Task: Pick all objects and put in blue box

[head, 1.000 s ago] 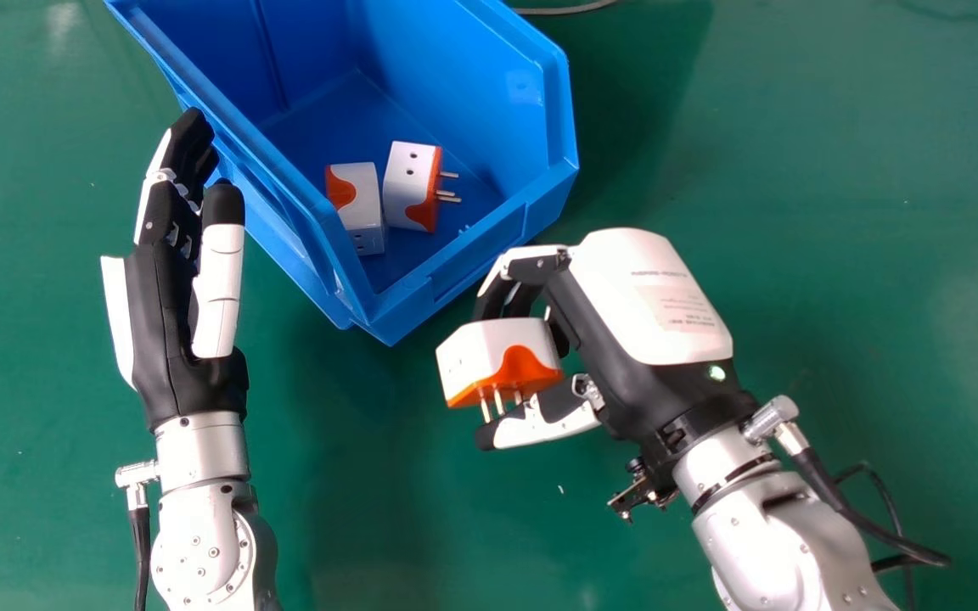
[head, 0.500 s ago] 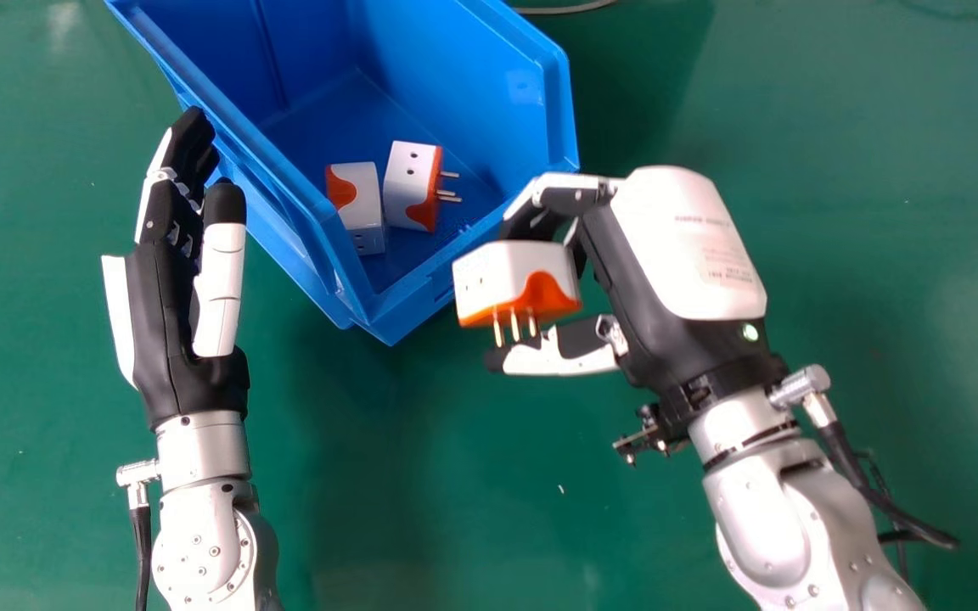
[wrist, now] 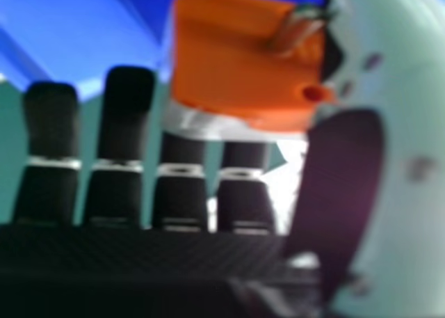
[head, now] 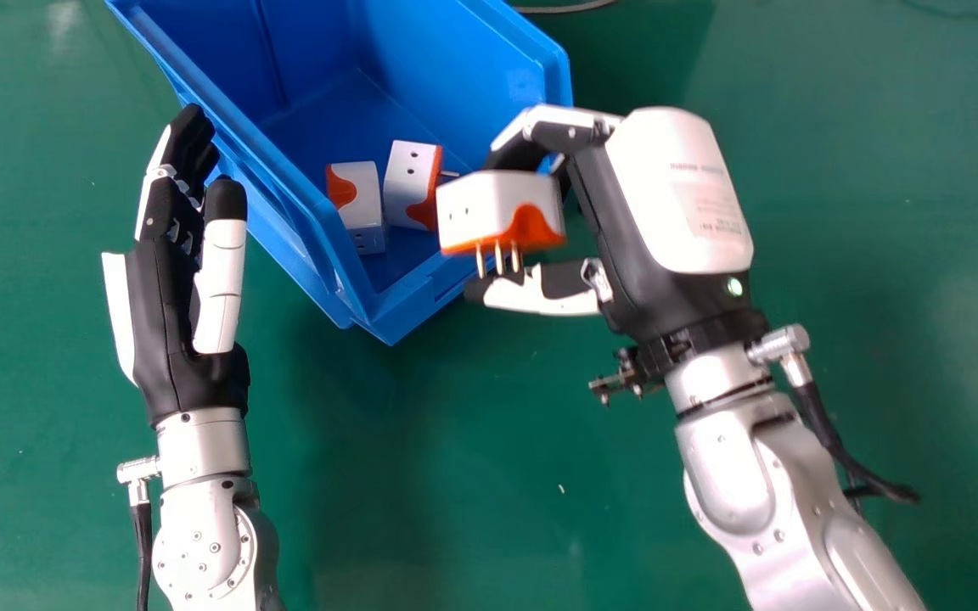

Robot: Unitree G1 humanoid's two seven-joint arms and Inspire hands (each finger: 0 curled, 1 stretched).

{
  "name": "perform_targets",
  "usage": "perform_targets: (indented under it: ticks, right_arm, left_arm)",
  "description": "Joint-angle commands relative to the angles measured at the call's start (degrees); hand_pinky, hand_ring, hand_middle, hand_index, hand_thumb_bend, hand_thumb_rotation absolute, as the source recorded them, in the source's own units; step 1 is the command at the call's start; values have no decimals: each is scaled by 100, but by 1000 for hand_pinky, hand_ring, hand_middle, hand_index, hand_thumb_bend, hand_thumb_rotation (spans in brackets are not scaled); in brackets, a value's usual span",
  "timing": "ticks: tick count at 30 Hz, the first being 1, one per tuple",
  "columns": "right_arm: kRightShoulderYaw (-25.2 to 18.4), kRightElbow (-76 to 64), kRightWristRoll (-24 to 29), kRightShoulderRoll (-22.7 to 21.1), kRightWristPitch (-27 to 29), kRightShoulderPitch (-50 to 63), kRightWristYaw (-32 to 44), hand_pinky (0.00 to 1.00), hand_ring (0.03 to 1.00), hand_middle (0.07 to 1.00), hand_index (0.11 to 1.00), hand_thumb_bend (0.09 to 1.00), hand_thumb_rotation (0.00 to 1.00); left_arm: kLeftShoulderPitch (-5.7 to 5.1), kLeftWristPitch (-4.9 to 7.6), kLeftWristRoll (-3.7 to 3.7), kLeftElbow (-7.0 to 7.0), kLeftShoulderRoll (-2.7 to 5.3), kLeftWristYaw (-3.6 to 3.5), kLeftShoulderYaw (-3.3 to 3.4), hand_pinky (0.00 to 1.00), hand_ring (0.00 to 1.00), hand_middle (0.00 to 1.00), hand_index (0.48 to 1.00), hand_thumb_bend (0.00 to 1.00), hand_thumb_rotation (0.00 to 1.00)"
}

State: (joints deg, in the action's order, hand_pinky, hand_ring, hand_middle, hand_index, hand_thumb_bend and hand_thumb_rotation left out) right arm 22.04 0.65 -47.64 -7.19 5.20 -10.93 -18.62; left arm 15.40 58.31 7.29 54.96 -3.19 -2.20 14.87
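In the head view my right hand is curled round a white and orange plug adapter, pins facing the view's bottom, at the near right corner of the blue box. Two more adapters lie side by side on the box floor: one white with an orange patch, one with an orange face and pins. My left hand is beside the box's left wall, fingers straight and holding nothing. In the right hand view the held adapter is between the thumb and fingers of my right hand.
The green table surrounds the box. A grey cable lies beyond the box at the top edge. The box's left wall stands close to the left fingertips.
My right hand has moved away from the robot with the adapter, from in front of the box to its near right corner. The left hand and the two adapters inside look the same.
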Motion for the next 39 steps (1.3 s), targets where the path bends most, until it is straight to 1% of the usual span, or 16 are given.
perform_targets:
  ticks: [1, 4, 8, 13, 15, 18, 20, 21, 23, 24, 26, 29, 31, 33, 36, 39]
  right_arm:
    - [-11, 145, 48, 127, 188, -364, -283, 306, 422, 521, 498, 495, 0]
    - [-14, 598, 84, 245, 278, -724, -504, 309, 424, 521, 498, 495, 0]
    - [14, 1219, 73, 337, 418, -1194, -804, 318, 430, 517, 500, 495, 0]
    - [109, 2082, 24, 411, 600, -1869, -1132, 322, 433, 510, 510, 494, 0]
    - [176, 2523, -24, 434, 660, -2165, -1285, 323, 437, 510, 510, 494, 0]
    - [344, 3368, -142, 470, 811, -2661, -1680, 322, 439, 508, 508, 495, 0]
    - [466, 3977, -167, 513, 962, -2978, -1960, 321, 439, 506, 507, 495, 0]
    - [532, 4302, -192, 542, 1028, -3135, -2080, 321, 439, 506, 507, 495, 0]
    - [687, 5100, -254, 651, 1158, -3461, -2419, 319, 439, 506, 506, 495, 0]
    - [756, 5464, -273, 707, 1215, -3591, -2565, 319, 439, 506, 506, 495, 0]
    - [873, 6086, -273, 807, 1298, -3797, -2752, 314, 445, 516, 502, 495, 0]
    - [1039, 6705, -277, 910, 1343, -3962, -2899, 312, 448, 520, 501, 494, 0]
    - [1153, 6950, -292, 978, 1350, -3993, -2964, 312, 451, 524, 499, 494, 0]
    - [1263, 7106, -314, 1043, 1317, -4009, -2986, 315, 456, 527, 497, 494, 0]
    - [1421, 7242, -331, 1097, 1310, -4021, -2903, 322, 461, 526, 493, 495, 0]
    - [1639, 7319, -425, 1144, 1148, -4009, -2900, 326, 462, 524, 492, 496, 0]
  left_arm:
    - [85, 105, -22, -48, -22, -36, -29, 894, 917, 905, 857, 815, 781]
    - [84, 97, -20, -51, -15, -25, -22, 895, 918, 906, 858, 815, 782]
    - [84, 132, -20, -30, -10, -23, -15, 896, 920, 906, 858, 820, 781]
    - [71, 135, -84, -16, -29, 26, -25, 895, 920, 907, 858, 821, 781]
    - [76, 136, -71, -7, -19, 24, -22, 895, 920, 907, 859, 820, 782]
    - [81, 128, -116, 10, -30, 68, -29, 892, 918, 907, 860, 822, 784]
    - [94, 133, -128, 25, -31, 87, -31, 891, 917, 907, 861, 823, 785]
    - [103, 142, -120, 35, -29, 85, -27, 891, 917, 907, 861, 823, 785]
    - [107, 150, -160, 37, -46, 135, -31, 890, 917, 907, 861, 827, 786]
    - [109, 150, -168, 35, -51, 154, -31, 890, 917, 907, 861, 827, 786]
    - [113, 148, -161, 32, -57, 168, -29, 887, 915, 907, 860, 827, 789]
    - [113, 155, -175, 37, -76, 197, -27, 886, 914, 907, 860, 827, 790]
    - [118, 151, -169, 42, -85, 198, -27, 885, 913, 907, 860, 826, 791]
    - [130, 158, -166, 55, -87, 203, -27, 884, 913, 907, 859, 825, 792]
    - [141, 170, -183, 73, -89, 219, -36, 881, 912, 906, 860, 826, 796]
    - [137, 161, -190, 73, -104, 227, -45, 880, 911, 905, 859, 828, 798]
